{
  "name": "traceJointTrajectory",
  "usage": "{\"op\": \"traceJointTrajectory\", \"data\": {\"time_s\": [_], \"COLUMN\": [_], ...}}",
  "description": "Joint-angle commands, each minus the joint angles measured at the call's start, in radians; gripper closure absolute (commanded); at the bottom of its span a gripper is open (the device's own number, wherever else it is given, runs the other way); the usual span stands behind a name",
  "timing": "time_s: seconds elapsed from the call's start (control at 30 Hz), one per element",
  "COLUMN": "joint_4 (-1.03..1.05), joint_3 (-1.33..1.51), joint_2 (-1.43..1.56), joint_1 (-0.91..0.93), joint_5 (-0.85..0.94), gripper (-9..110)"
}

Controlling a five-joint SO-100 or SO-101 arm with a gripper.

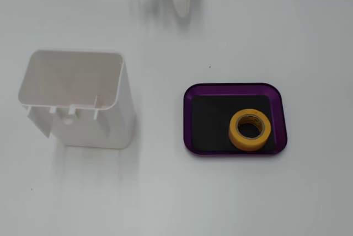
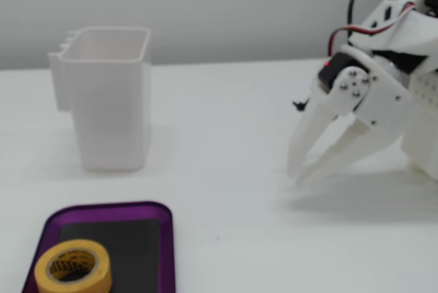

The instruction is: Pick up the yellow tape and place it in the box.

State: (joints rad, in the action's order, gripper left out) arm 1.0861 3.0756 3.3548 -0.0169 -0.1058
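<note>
I see the yellow tape (image 1: 251, 130) lying flat inside the box (image 1: 188, 120), at the lower right part of its black bottom. The tape is a small round ring with a paler inner ring that has dark print on it. The box is a shallow purple tray with rounded corners and shiny walls, and its floor looks flat and dull. In the side fixed view, the tape (image 2: 73, 268) and the box (image 2: 164, 238) sit at the lower left of the frame.

A tall white container (image 1: 77, 101) stands at the left of the top fixed view. It is smooth plastic, open on top, with small ribs on one side.

The table (image 1: 165, 192) is plain white and smooth.

My gripper (image 2: 296, 172) is at the right of the side fixed view. It is white plastic with screws and red and black wires. Its two long pointed fingers (image 2: 306, 135) slant down toward the table, their tips nearly together, with nothing between them. It is well apart from the box.
</note>
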Motion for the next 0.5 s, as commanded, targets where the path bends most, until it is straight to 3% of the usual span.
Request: {"op": "traceJointTrajectory", "data": {"time_s": [0.0, 0.47], "joint_4": [0.003, -0.011], "joint_3": [0.008, 0.008], "joint_2": [0.063, 0.063], "joint_1": [0.002, 0.002], "joint_5": [-0.006, -0.011], "gripper": [102, 102]}}
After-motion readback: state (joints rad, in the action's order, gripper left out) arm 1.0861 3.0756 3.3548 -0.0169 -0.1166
